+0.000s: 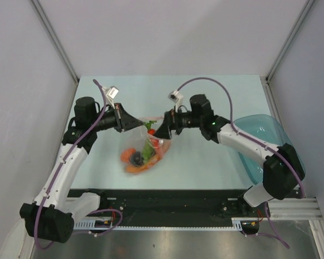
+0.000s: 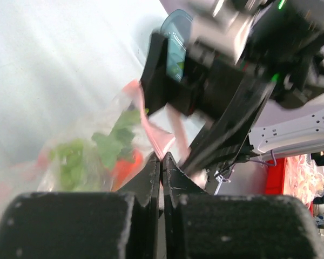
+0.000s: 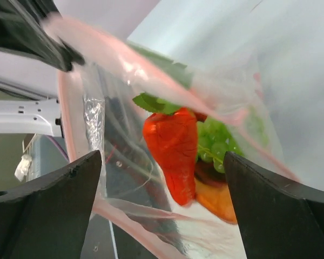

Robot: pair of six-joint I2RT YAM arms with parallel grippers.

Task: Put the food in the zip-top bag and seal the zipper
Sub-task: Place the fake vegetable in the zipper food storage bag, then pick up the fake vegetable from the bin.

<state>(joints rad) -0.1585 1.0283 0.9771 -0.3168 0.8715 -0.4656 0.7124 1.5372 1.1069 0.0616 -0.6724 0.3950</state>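
Over the table, the zip-top bag of food is pinched at its zipper by the left hand alone, right hand spread wide, so spilling is risked if tilted.

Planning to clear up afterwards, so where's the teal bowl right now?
In the top view, the teal bowl sits at the table's right edge, partly under the right arm.

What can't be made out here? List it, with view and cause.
- Zipper sealed or not: top view too small, left gripper and right gripper overlap it.
- Food: left wrist view blurred.
- Bag, lower part: right wrist view, cut off by the bottom edge.
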